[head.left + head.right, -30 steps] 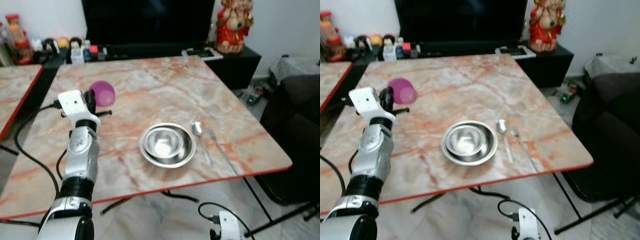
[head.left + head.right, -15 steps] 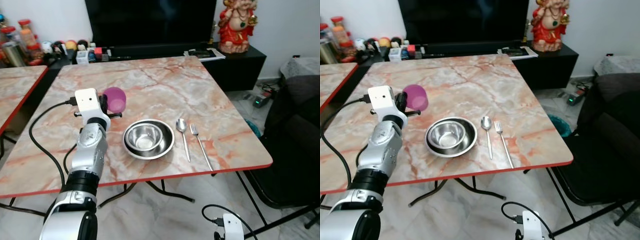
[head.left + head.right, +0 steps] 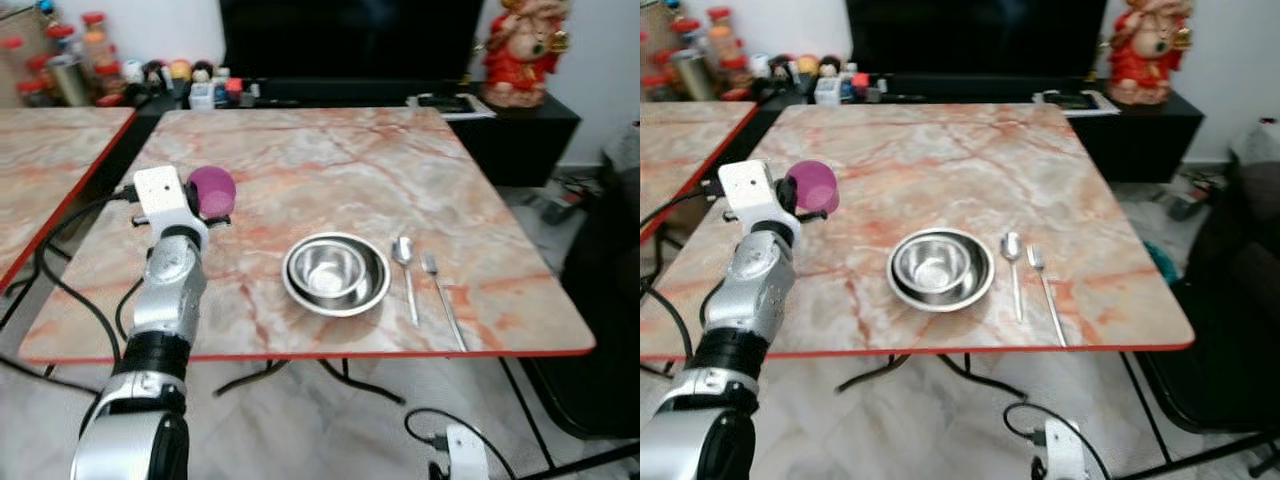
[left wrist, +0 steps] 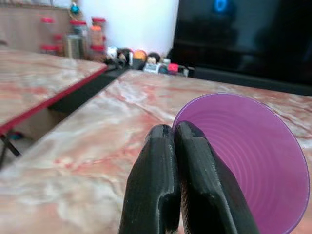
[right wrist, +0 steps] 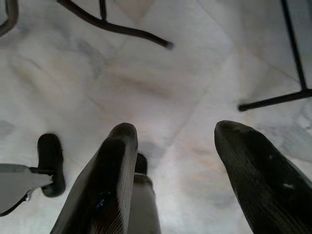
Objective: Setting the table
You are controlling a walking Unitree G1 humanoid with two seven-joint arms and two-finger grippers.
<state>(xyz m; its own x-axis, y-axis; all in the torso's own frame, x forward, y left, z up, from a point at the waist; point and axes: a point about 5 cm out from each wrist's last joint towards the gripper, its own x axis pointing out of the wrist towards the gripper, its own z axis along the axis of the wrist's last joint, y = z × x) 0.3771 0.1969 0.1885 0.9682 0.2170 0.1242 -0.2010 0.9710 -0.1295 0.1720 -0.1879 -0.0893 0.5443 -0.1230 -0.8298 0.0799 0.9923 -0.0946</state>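
The left gripper [image 4: 174, 146] is over the left part of the marble table [image 3: 330, 170], with its two fingers pressed together on the rim of a purple cup [image 3: 210, 190]. Near the front edge stands a steel bowl [image 3: 336, 273]. Just beside it, to the right, lie a spoon [image 3: 407, 275] and a fork [image 3: 441, 296]. The right gripper [image 5: 175, 165] hangs low over the floor, fingers spread apart.

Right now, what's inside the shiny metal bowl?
The steel bowl looks empty, only shiny reflections at its bottom. It seems to sit in a second bowl; whatever lies between or beneath them on the table is covered.
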